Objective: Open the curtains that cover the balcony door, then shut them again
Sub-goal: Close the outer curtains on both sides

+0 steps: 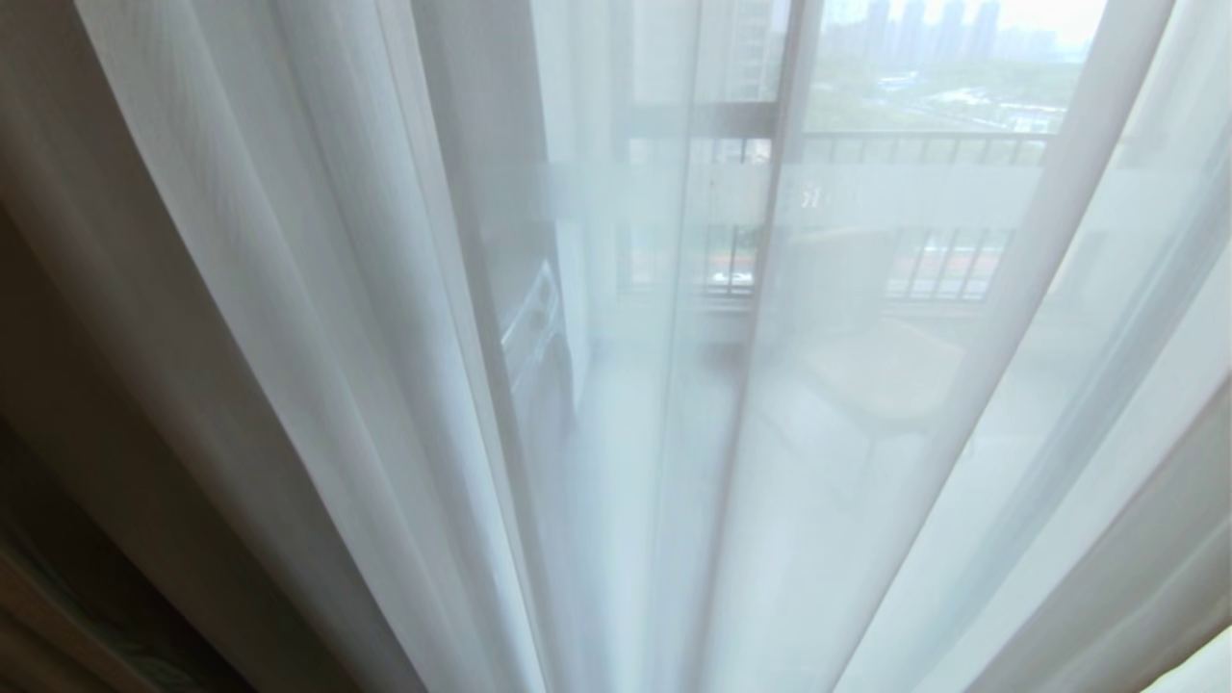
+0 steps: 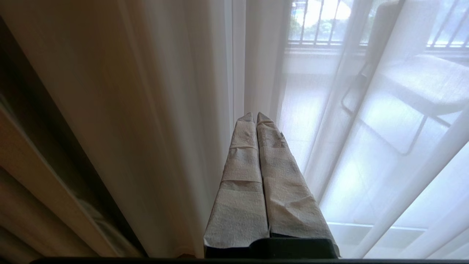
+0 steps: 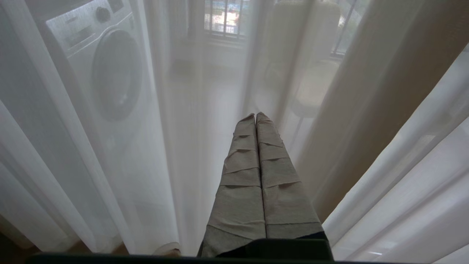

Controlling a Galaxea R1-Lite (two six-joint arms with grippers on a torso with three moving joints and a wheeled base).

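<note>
A: Largest first. The curtains (image 1: 318,318) fill the head view: white sheer panels hang drawn across the balcony door (image 1: 784,192), whose dark frame and pale frosted band show through the fabric. A heavier beige drape (image 2: 99,110) hangs at the far left.

B: So the glass is covered?

A: Yes. Judged from that, either the opening step is not begun or the closing is finished; I cannot tell which.

B: Behind the sheer?

A: A washing machine (image 3: 99,69), a chair (image 2: 414,95) and a barred railing (image 1: 924,149) on the balcony, all blurred by the cloth.

B: Tools?

A: Left tool (image 2: 255,116): wrapped fingers pressed together, nothing between them, tips just short of a fold where sheer meets drape. Right tool (image 3: 255,116): likewise closed and empty, pointing at the sheer near a beige fold. Neither appears in the head view.

B: Why closed?

A: Probably so each works as a narrow blade, sliding between folds and sweeping cloth sideways rather than pinching it.
</note>
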